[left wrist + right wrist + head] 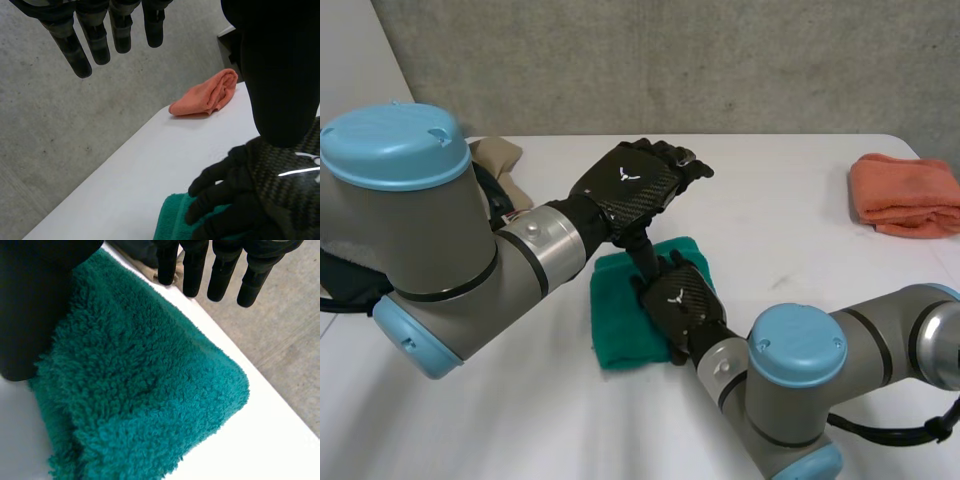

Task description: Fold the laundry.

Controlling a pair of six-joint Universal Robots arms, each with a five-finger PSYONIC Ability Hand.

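Right hand sits over the green towel, hiding part of it.

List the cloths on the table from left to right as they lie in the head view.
beige cloth → green towel → orange towel

Folded teal terry towel: one side hidden under right hand. Crumpled beige cloth mostly behind left arm, shape unreadable.
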